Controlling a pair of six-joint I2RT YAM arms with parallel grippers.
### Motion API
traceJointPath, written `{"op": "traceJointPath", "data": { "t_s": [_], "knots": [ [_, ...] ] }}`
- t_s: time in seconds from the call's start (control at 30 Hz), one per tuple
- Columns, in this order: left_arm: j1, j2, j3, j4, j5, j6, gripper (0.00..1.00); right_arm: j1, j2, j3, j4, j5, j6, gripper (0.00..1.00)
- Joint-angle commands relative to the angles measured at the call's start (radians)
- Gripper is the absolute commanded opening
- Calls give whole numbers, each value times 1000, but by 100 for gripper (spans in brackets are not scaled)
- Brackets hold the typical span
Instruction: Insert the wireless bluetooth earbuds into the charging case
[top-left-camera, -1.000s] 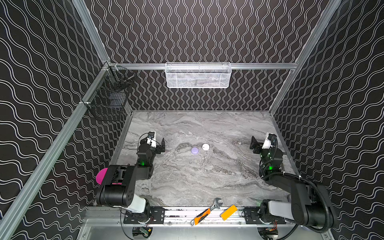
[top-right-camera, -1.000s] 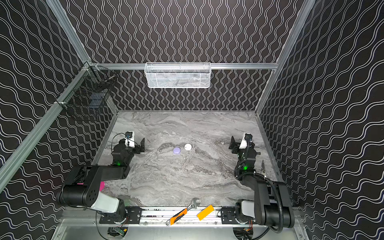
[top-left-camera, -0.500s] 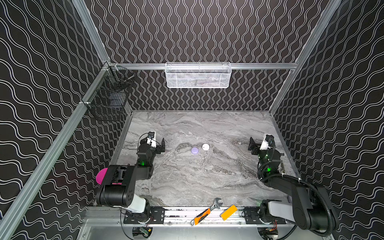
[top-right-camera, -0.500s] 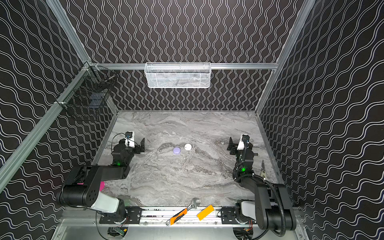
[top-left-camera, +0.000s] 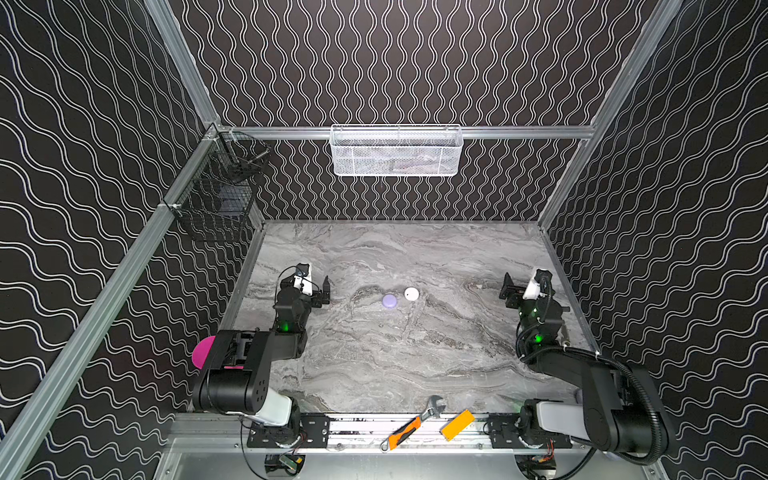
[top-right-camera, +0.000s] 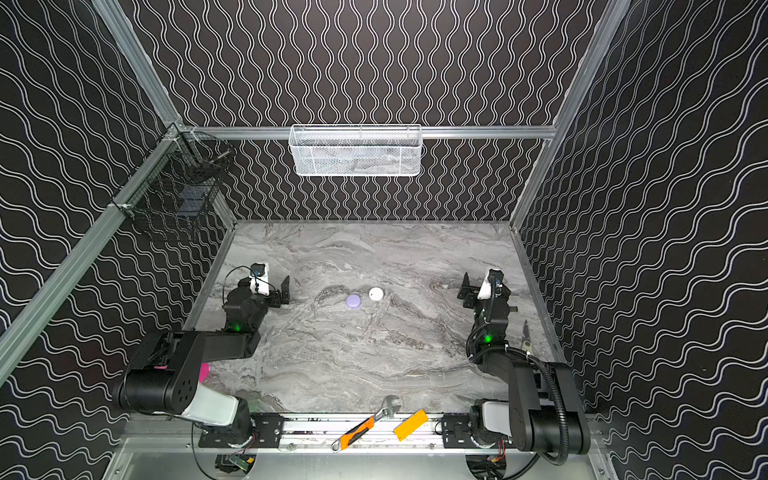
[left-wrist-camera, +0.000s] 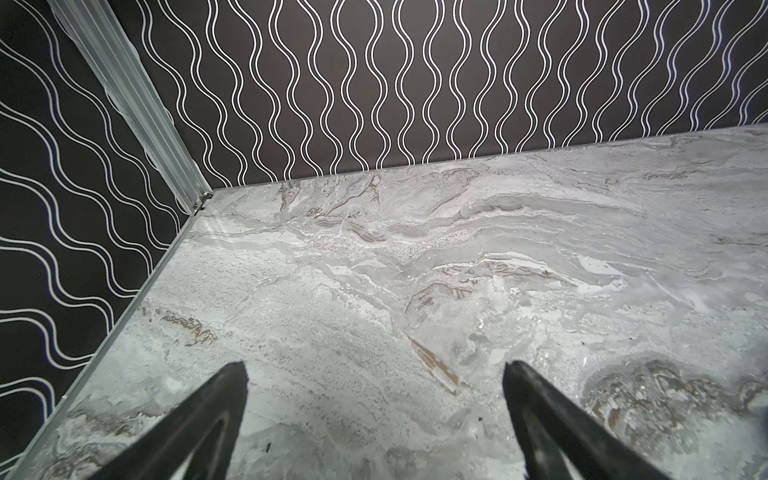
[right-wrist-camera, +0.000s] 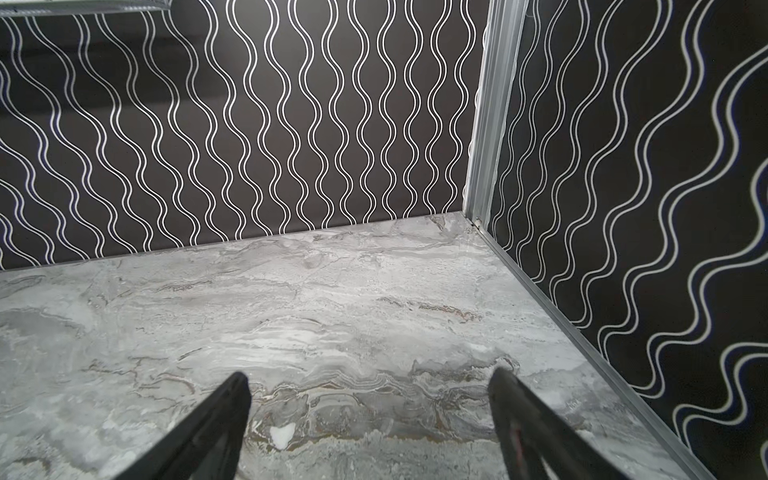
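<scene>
Two small round charging cases lie side by side mid-table in both top views: a lavender case (top-left-camera: 389, 301) (top-right-camera: 353, 301) and a white case (top-left-camera: 411, 294) (top-right-camera: 376, 294), both looking closed. The earbuds are out of view. My left gripper (top-left-camera: 319, 291) (top-right-camera: 279, 292) hovers low, left of the cases and well apart from them. It is open, with only bare marble between its fingers (left-wrist-camera: 374, 370). My right gripper (top-left-camera: 512, 291) (top-right-camera: 467, 289) is far right of the cases, near the side wall. It is also open and empty (right-wrist-camera: 370, 378).
A white mesh basket (top-left-camera: 395, 150) hangs on the back wall and a black wire basket (top-left-camera: 216, 195) on the left wall. A wrench (top-left-camera: 432, 405) and an orange block (top-left-camera: 457, 424) lie on the front rail. Pliers (top-right-camera: 525, 332) lie by the right wall.
The right wrist has turned and shifted slightly toward the left, its jaws a touch wider. The left arm and both cases have not moved.
</scene>
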Motion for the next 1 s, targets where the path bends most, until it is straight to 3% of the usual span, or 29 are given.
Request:
{"op": "traceJointPath", "data": {
  "t_s": [0.0, 0.63, 0.77, 0.97],
  "knots": [
    [2, 3, 10, 11, 4, 12, 99, -2, -6, -2, 63, -19, 0, 91],
    [2, 3, 9, 11, 3, 12, 99, 16, -67, -78, 24, 17, 8, 90],
    [2, 3, 9, 11, 3, 12, 99, 15, 17, -120, 194, 25, 6, 90],
    [2, 3, 9, 11, 3, 12, 99, 15, 92, -131, 267, -1, -4, 90]
  ]
}}
